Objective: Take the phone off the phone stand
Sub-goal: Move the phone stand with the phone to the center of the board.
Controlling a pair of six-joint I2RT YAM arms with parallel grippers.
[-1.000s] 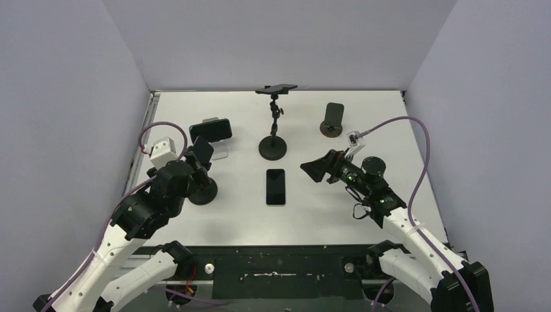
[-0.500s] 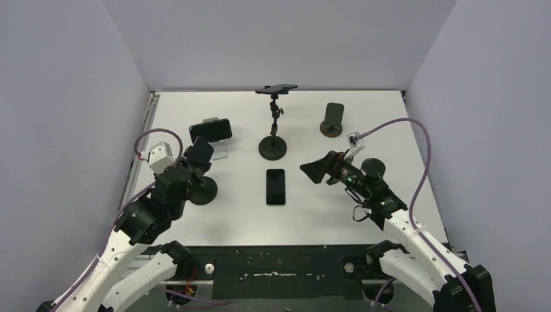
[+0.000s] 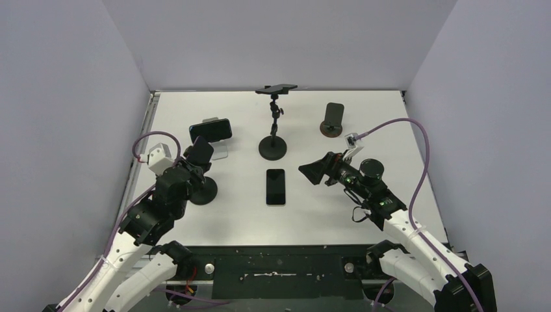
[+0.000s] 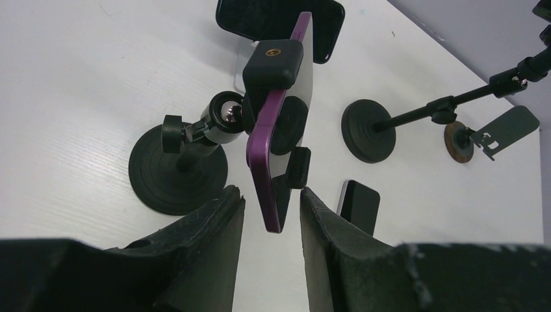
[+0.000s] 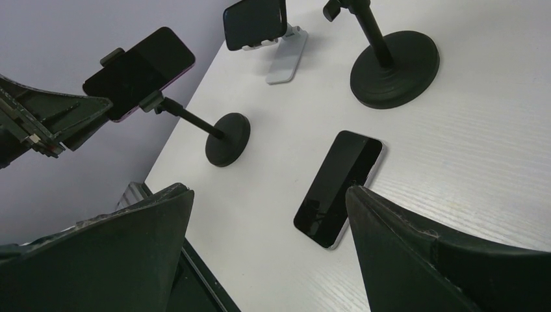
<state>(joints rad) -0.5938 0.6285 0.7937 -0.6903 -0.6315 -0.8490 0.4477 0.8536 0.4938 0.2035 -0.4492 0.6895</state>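
Shifted slightly, left gripper (image 4: 271, 195) straddles purple phone (image 4: 261, 156), spread; only wrist view shows this.

The purple-cased phone (image 4: 263, 156), its screen dark, sat clamped and tilted in a black stand (image 4: 177, 170) with a round base and jointed arm, near the counter's (image 4: 78, 97) left edge.

loose phone (image 3: 275, 186) lay flat on counter (image 3: 312, 221) | white stand (image 3: 221, 154) held landscape phone (image 3: 210, 130) | tall stand (image 3: 273, 148) behind | small round stand (image 3: 333, 117) far right
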